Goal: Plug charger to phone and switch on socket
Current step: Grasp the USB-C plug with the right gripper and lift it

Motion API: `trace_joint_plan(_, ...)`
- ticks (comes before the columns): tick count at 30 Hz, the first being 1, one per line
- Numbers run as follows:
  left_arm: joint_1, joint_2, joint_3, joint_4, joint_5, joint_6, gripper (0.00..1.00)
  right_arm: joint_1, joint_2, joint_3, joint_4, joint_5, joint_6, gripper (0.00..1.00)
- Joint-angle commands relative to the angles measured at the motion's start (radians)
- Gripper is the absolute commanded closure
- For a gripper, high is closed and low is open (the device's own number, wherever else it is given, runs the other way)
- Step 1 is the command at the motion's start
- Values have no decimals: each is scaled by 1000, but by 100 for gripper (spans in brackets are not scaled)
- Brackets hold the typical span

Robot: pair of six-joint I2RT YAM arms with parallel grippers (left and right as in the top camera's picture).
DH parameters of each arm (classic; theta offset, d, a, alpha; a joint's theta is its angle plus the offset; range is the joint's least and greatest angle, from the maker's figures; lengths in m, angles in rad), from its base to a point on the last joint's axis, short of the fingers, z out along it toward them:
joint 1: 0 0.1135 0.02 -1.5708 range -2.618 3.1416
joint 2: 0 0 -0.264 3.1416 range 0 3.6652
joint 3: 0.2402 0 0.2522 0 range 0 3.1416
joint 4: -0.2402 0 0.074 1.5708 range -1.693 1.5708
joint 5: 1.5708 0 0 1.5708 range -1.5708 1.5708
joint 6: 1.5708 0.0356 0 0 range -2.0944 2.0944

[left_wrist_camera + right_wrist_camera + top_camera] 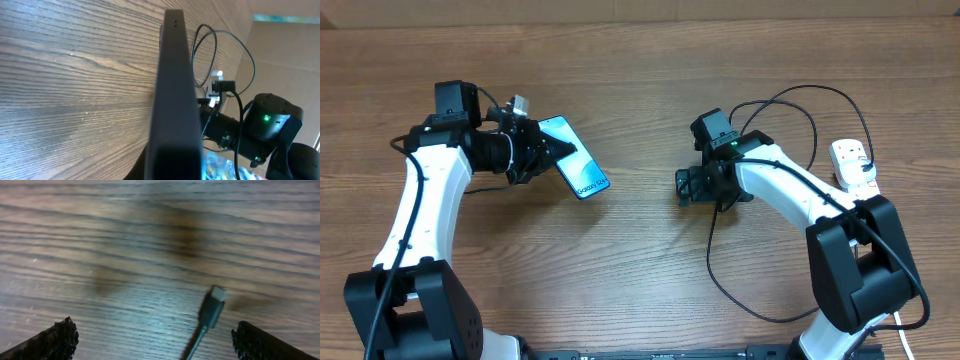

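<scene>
My left claw [542, 150] is pinched shut on the slim, blue-screened phone [582, 168], at the left side of the wooden table [640, 80]. My right claw [686, 187] is wide open. The small plug [214, 307] of the thin black charger cable [720, 270] lies on the table between its fingers. The cable looks light and floppy, so I should pinch the stiff plug.

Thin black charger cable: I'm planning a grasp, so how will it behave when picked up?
The thin black charger cable lies in loose loops, so it is probably floppy and light. Its small plug would likely droop or swing unless pinched close to the tip.
</scene>
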Motion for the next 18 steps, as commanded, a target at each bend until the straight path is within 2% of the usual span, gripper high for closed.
trace_joint_plan(1, -7, 5, 8, 3, 53, 30, 96, 15, -6, 6, -13, 61, 72, 0)
trace_joint_plan(5, -8, 5, 8, -11, 53, 26, 96, 18, 3, 6, -56, 67, 126, 0)
trace_joint_plan(10, -8, 5, 8, -22, 53, 26, 96, 18, 33, 6, -52, 68, 126, 2)
trace_joint_plan(13, -8, 5, 8, -26, 53, 26, 96, 18, 63, 5, -51, 63, 126, 12)
trace_joint_plan(16, -8, 5, 8, -26, 53, 26, 96, 18, 111, 5, -49, 63, 126, 27)
trace_joint_plan(17, -8, 5, 8, -27, 53, 26, 96, 18, 126, 5, -48, 64, 126, 35)
trace_joint_plan(18, -8, 5, 8, -27, 53, 26, 96, 17, 139, 5, -49, 63, 126, 49)
